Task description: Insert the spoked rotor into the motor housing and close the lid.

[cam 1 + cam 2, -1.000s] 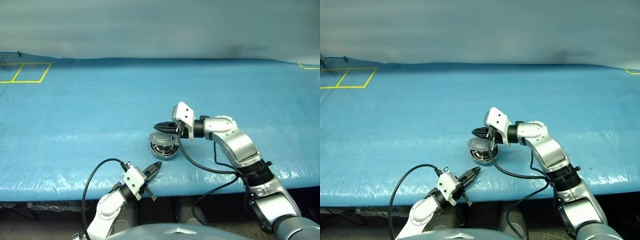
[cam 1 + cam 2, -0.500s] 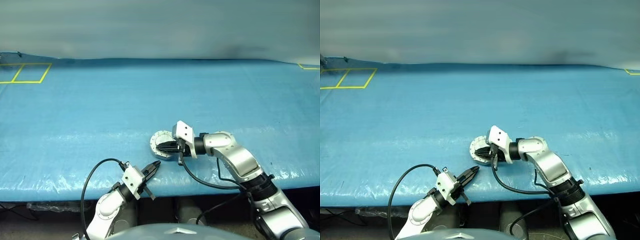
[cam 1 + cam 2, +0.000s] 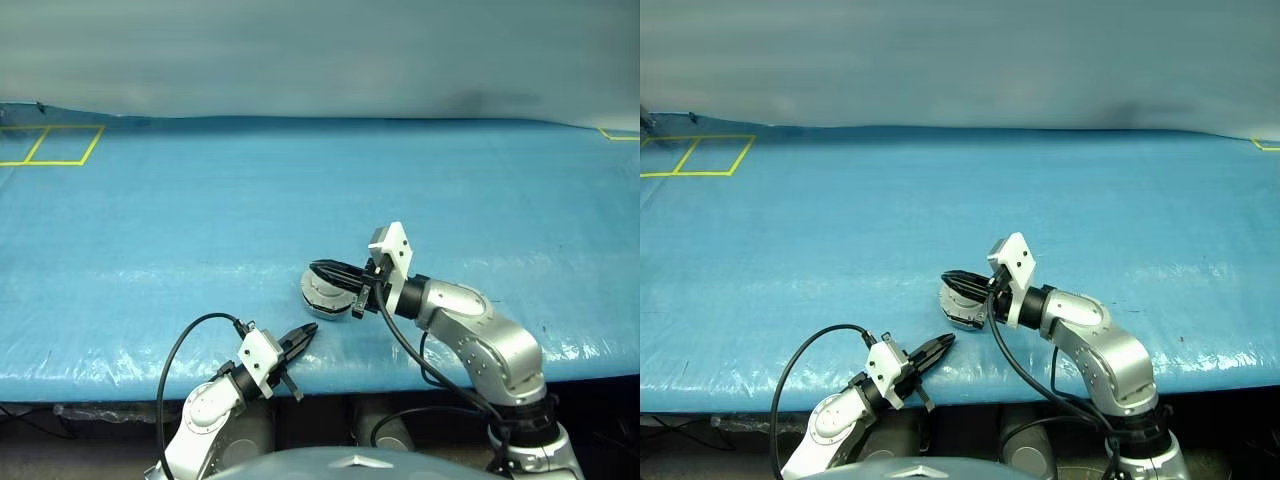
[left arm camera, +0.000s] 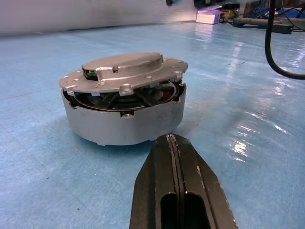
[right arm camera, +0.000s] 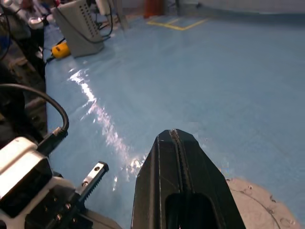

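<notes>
The motor housing (image 3: 322,297), a short grey metal cup, stands on the blue table near its front edge. The lid (image 4: 123,71) lies nearly flat on the housing's (image 4: 125,119) top, with a thin gap at the rim. Under the lid, the spoked rotor partly shows through the gap. My right gripper (image 3: 315,267) is shut and empty, hovering just above the lid's left side and pointing left. A bit of the lid (image 5: 259,202) shows beneath the shut right gripper (image 5: 174,133) in the right wrist view. My left gripper (image 3: 310,330) is shut and empty, close in front of the housing, pointing at it.
The blue sheet (image 3: 200,220) covers the whole table; its front edge runs under my left wrist. Yellow tape squares (image 3: 50,146) mark the far left corner, and a yellow corner mark (image 3: 620,133) the far right. Black cables loop from both wrists.
The right gripper pressed the half-raised lid down flat onto the housing, then lifted off it and drew back while rolling its wrist. The left gripper stayed in place.
</notes>
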Robot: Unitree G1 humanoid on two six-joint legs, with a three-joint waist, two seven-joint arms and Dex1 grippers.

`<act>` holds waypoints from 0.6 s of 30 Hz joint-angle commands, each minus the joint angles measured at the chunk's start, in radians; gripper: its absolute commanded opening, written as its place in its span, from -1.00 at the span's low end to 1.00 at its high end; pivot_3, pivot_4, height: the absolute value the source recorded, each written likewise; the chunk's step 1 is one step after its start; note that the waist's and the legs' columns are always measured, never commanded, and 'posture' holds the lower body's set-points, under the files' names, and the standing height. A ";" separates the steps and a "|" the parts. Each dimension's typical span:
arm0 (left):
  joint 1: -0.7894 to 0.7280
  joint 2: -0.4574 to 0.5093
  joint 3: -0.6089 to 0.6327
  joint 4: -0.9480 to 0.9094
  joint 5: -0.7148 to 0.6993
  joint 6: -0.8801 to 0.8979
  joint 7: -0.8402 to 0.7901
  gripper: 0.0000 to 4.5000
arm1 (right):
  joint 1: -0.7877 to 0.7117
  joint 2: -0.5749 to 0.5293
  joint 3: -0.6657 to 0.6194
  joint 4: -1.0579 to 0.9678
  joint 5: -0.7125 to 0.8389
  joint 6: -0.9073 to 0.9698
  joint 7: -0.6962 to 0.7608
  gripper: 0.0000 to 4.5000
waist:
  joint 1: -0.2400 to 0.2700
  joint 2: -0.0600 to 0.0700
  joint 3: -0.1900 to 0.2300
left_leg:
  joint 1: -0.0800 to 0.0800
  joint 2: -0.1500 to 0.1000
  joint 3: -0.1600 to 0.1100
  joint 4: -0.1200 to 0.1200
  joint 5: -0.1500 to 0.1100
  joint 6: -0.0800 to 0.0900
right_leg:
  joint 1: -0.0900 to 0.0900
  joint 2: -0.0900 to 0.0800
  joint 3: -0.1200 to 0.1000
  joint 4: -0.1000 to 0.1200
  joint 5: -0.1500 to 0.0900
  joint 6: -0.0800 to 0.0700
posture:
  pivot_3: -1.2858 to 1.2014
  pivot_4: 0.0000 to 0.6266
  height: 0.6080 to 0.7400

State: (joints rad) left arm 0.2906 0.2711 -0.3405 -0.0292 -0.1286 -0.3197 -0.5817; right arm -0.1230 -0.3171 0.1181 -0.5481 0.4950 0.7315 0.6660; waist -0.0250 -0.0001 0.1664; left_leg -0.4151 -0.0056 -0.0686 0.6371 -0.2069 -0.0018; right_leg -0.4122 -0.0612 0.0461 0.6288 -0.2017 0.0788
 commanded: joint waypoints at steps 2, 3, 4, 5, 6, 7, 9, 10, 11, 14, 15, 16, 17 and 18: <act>-0.021 0.009 0.020 -0.003 -0.006 0.021 -0.010 -1.00 | 0.062 0.028 -0.008 -0.086 -0.028 -0.003 -0.140 -0.92 | 0.000 0.000 0.000 | 0.000 0.000 0.000 0.000 0.000 0.000 | 0.000 0.000 0.000 0.000 0.000 0.000 | 0.03 -0.52 1.00; -0.023 0.009 0.019 -0.001 -0.006 0.021 -0.014 -1.00 | 0.078 0.025 0.007 -0.088 -0.047 -0.014 -0.157 -0.83 | 0.000 0.000 0.000 | 0.000 0.000 0.000 0.000 0.000 0.000 | -0.001 0.000 0.000 0.000 0.000 0.000 | 0.03 -0.52 1.00; -0.023 0.010 0.018 0.000 -0.006 0.020 -0.018 -1.00 | 0.090 0.021 0.021 -0.089 -0.061 -0.023 -0.167 -0.73 | -0.001 0.000 0.000 | 0.000 0.000 0.000 0.001 0.000 0.000 | -0.001 0.000 0.000 0.000 0.000 0.000 | 0.03 -0.52 1.00; -0.024 0.012 0.015 0.002 -0.004 0.018 -0.023 -1.00 | 0.102 0.027 0.030 -0.082 -0.075 -0.032 -0.187 -0.59 | -0.001 0.000 0.000 | 0.001 0.000 0.000 0.001 0.000 0.000 | -0.002 0.000 0.000 0.000 0.000 0.000 | 0.03 -0.52 1.00; -0.026 0.011 0.014 0.005 -0.003 0.019 -0.028 -1.00 | 0.111 0.027 0.043 -0.074 -0.095 -0.042 -0.203 -0.47 | -0.002 0.000 0.000 | 0.001 0.000 0.000 0.001 0.000 0.000 | -0.002 -0.001 0.000 0.000 0.000 0.000 | 0.03 -0.52 1.00; -0.028 0.011 0.013 0.007 -0.002 0.020 -0.032 -1.00 | 0.117 0.025 0.054 -0.066 -0.115 -0.051 -0.216 -0.32 | -0.002 0.000 0.000 | 0.001 0.000 0.001 0.001 0.000 -0.001 | -0.002 -0.001 0.000 0.000 0.000 0.000 | 0.03 -0.52 1.00; -0.031 0.008 0.014 0.011 -0.003 0.022 -0.039 -1.00 | 0.123 0.027 0.070 -0.047 -0.145 -0.066 -0.240 0.00 | -0.002 0.000 0.000 | 0.000 0.000 0.001 0.001 0.000 -0.001 | -0.002 -0.001 0.000 0.000 0.000 0.000 | 0.03 -0.52 1.00; -0.032 0.008 0.013 0.011 -0.003 0.024 -0.043 -1.00 | 0.122 0.032 0.076 -0.037 -0.154 -0.067 -0.251 0.14 | -0.001 0.000 0.000 | 0.000 0.000 0.001 0.001 0.000 -0.001 | -0.003 -0.001 0.000 0.000 0.000 0.000 | 0.03 -0.52 1.00; -0.033 0.008 0.012 0.011 -0.004 0.026 -0.048 -1.00 | 0.119 0.038 0.082 -0.027 -0.161 -0.068 -0.261 0.30 | -0.001 0.000 0.000 | 0.000 0.000 0.001 0.001 0.000 -0.001 | -0.002 -0.001 0.000 0.000 0.000 0.000 | 0.03 -0.52 1.00; -0.016 0.089 0.079 -0.184 -0.091 0.153 -0.069 -1.00 | 0.107 0.053 0.095 -0.012 -0.161 -0.060 -0.270 0.73 | -0.002 -0.001 0.001 | 0.000 0.000 0.001 0.001 0.000 0.000 | -0.002 -0.001 0.000 0.000 0.000 0.000 | 0.03 -0.52 1.00; -0.010 0.127 0.112 -0.273 -0.134 0.214 -0.076 -1.00 | 0.104 0.054 0.100 -0.010 -0.163 -0.060 -0.268 0.86 | -0.003 -0.002 0.001 | -0.001 0.000 0.001 0.001 0.000 0.000 | -0.002 -0.001 0.000 0.000 0.000 0.000 | 0.03 -0.52 1.00; -0.006 0.158 0.136 -0.340 -0.169 0.265 -0.078 -1.00 | 0.097 0.057 0.105 -0.003 -0.172 -0.065 -0.274 0.99 | -0.006 -0.003 0.002 | -0.001 0.001 0.000 0.000 0.000 0.000 | -0.002 0.000 0.000 0.000 0.000 0.000 | 0.03 -0.52 1.00; -0.003 0.175 0.148 -0.375 -0.189 0.299 -0.076 -1.00 | 0.093 0.058 0.110 0.002 -0.175 -0.066 -0.274 0.99 | -0.007 -0.003 0.002 | -0.002 0.003 0.000 0.000 0.000 0.000 | -0.002 0.001 0.000 0.000 0.000 -0.001 | 0.03 -0.52 1.00; -0.001 0.184 0.152 -0.394 -0.199 0.322 -0.072 -1.00 | 0.088 0.056 0.115 0.006 -0.179 -0.067 -0.272 0.99 | -0.008 -0.002 0.001 | -0.001 0.007 0.000 -0.001 0.000 0.000 | -0.003 0.001 -0.001 0.000 -0.001 -0.001 | 0.03 -0.52 1.00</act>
State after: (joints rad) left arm 0.2880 0.4581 -0.1973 -0.3446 -0.2867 -0.0398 -0.6538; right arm -0.0197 -0.2670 0.2266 -0.5245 0.3197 0.6849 0.3931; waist -0.0326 -0.0025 0.1679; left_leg -0.4161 0.0022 -0.0682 0.6360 -0.2071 -0.0023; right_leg -0.4146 -0.0607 0.0455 0.6289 -0.2023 0.0777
